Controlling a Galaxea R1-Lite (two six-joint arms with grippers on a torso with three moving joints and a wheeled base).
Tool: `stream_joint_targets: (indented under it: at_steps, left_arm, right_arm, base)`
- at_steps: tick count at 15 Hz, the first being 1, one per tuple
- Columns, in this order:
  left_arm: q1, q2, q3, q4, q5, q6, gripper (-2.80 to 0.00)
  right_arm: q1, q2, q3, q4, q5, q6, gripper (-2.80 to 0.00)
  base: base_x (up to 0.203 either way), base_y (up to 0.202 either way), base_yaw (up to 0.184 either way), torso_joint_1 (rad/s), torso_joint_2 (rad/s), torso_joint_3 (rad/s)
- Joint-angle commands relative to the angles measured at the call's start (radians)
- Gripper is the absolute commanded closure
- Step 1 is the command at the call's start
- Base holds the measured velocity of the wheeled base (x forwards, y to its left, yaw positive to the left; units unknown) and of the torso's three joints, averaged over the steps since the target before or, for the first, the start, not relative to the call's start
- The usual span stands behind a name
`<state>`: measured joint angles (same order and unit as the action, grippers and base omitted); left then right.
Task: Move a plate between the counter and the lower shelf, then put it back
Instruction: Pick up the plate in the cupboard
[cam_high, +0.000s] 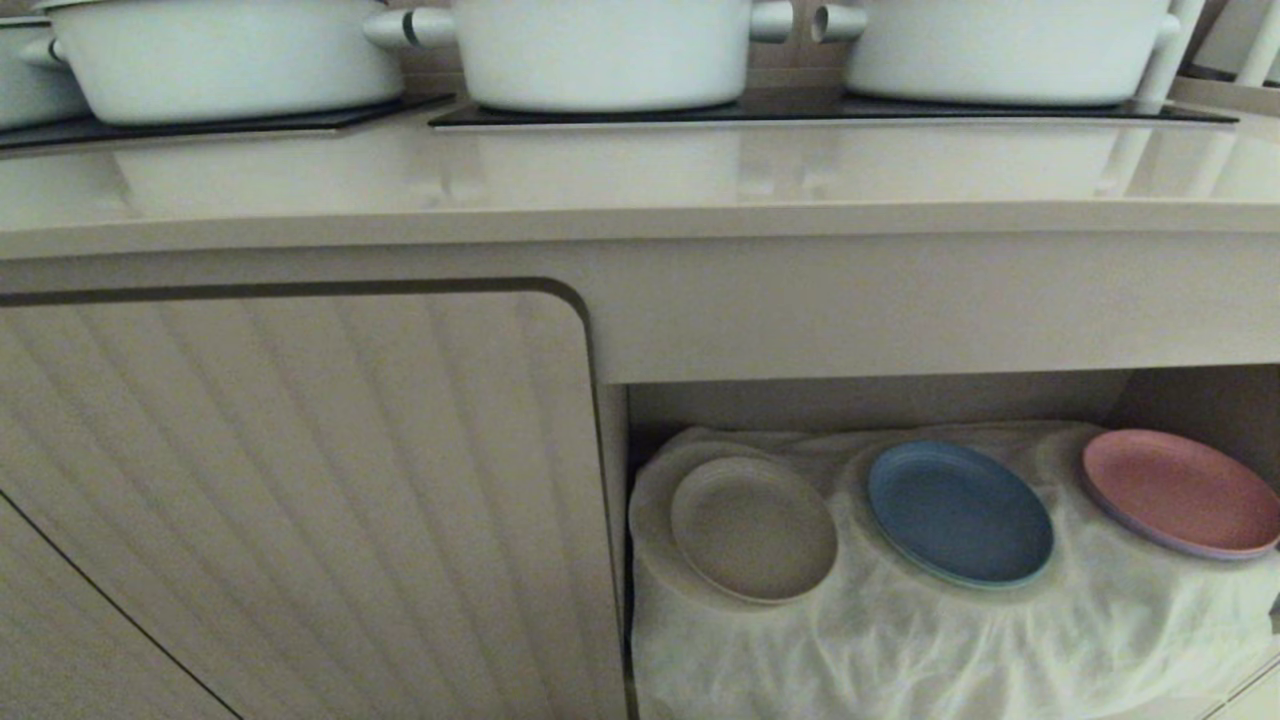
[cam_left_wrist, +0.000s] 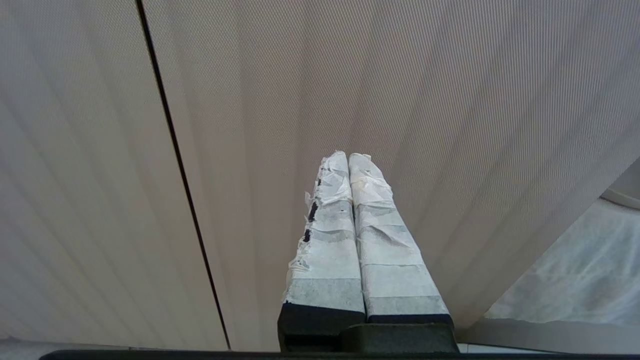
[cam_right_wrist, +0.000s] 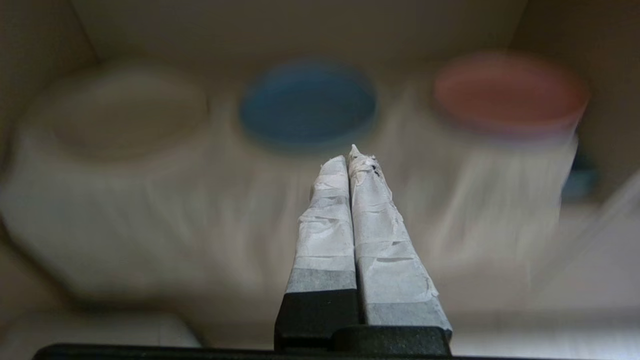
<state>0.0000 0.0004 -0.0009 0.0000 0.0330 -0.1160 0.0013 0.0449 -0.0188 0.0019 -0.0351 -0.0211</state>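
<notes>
Left end effector sits pressed shut on nothing, facing the ribbed cabinet door, parked; right end effector is likewise shut and empty, aimed into the lower shelf. The plate lies at the shelf's left end on the wrinkled cloth, the blue plate just beside it, the pink plate far right. For a clean pick, I'd open wide first, come in low at the near rim, and avoid snagging cloth. Only the head view shows the desk above with its white pots and the free landing space; the right wrist view alone shows the line of approach.
</notes>
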Motion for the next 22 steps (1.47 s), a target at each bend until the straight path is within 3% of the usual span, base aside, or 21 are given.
stream_joint_targets:
  at_steps: [1,3,22]
  left_arm:
    - [0.0,0.0,-0.001,0.0,0.001,-0.001,0.0]
    - [0.0,0.0,0.001,0.0,0.001,-0.001,0.0]
    - [0.0,0.0,-0.001,0.0,0.001,-0.001,0.0]
  right_arm:
    - [-0.001,-0.045,0.017,-0.178,0.003,0.012,0.0]
    - [-0.001,-0.045,0.019,-0.165,-0.003,0.087,0.0]
    - [-0.001,-0.045,0.019,-0.164,-0.005,0.089,0.0]
  base:
    - [0.0,0.0,0.0,0.0,0.0,0.0]
    - [0.0,0.0,0.0,0.0,0.0,0.0]
    - [0.0,0.0,0.0,0.0,0.0,0.0]
